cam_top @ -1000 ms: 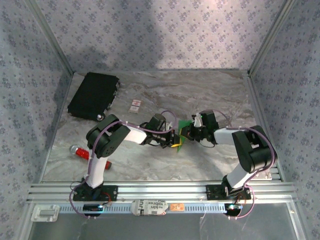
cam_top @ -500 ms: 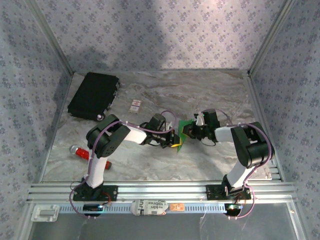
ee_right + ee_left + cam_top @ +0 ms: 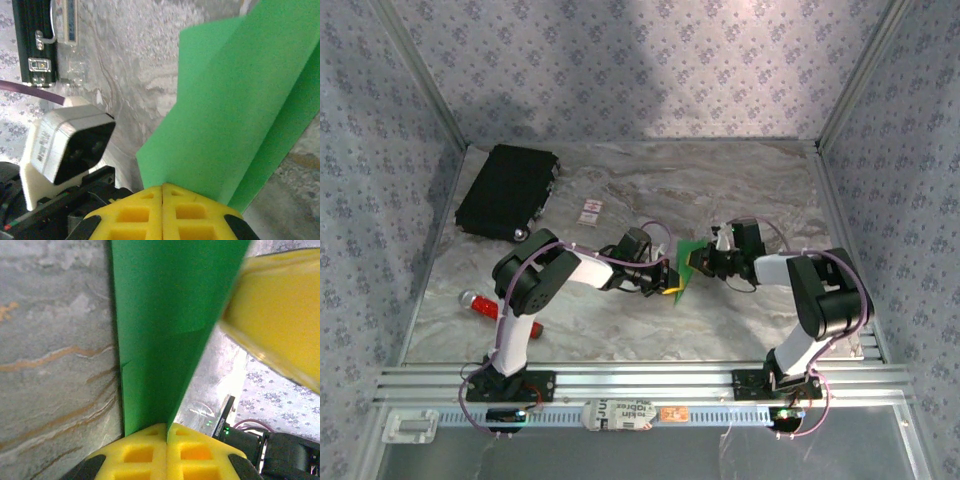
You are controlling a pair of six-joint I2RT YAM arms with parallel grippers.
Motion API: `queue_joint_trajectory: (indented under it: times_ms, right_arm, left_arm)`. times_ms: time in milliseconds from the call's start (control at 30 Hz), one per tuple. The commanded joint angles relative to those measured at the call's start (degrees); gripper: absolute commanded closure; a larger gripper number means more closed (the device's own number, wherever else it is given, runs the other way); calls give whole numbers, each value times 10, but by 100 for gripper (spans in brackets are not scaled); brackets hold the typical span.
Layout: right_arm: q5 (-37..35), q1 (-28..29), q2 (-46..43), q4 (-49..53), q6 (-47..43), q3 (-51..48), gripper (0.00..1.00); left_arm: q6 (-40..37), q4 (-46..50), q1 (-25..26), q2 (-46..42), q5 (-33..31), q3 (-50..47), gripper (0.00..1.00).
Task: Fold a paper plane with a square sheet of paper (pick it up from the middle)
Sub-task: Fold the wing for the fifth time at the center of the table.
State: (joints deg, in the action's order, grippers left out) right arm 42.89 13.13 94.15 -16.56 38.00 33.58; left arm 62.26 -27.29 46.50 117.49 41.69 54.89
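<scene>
A: Top view, counts?
B: One green sheet point(image 3: 687, 256), partly folded, mid-table, pinched between left gripper point(image 3: 673, 286) and right gripper point(image 3: 699, 263). One black case point(image 3: 507, 190) far left, one white card point(image 3: 590, 209) near it, one red tool point(image 3: 480, 305) at left edge.
A: Left wrist?
B: Clamped tight on sheet's edge, one crease visible.
A: Right wrist?
B: Likewise clenched on the sheet, pads pressed together.
</scene>
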Motion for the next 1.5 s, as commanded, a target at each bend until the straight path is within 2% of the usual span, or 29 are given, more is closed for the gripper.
queue_joint_trajectory:
  times_ms: [0, 433, 567, 667, 767, 900, 1033, 1167, 1233, 1333, 1467]
  right_arm:
    - [13, 6, 18, 2, -15, 15, 93]
    - [4, -3, 81, 25, -44, 37, 93]
    - [-9, -4, 92, 49, -48, 41, 94]
    - [-18, -4, 96, 60, -48, 43, 94]
    - [-24, -4, 99, 67, -48, 43, 94]
    - [-28, -6, 103, 72, -47, 45, 94]
    - [-37, -6, 104, 85, -48, 49, 94]
    - [-48, -6, 106, 95, -49, 50, 95]
    - [-51, -6, 107, 96, -49, 50, 95]
    - [-54, -6, 108, 98, -48, 50, 95]
    - [-61, -4, 108, 103, -48, 52, 95]
  left_arm:
    - [7, 42, 0, 28, -39, -21, 100]
    - [-4, 40, 0, 29, -33, -26, 99]
    - [-16, 36, 0, 22, -19, -28, 89]
    - [-23, 35, 0, 15, -8, -29, 87]
    - [-28, 36, 2, 8, -2, -32, 88]
    - [-35, 34, 5, 4, 10, -34, 100]
    - [-41, 43, 8, 2, 21, -35, 100]
    - [-58, 70, 12, -11, 18, -40, 91]
    - [-65, 79, 14, -18, 19, -43, 90]
    - [-70, 81, 19, -24, 22, -48, 99]
    - [-76, 86, 27, -24, 26, -47, 100]
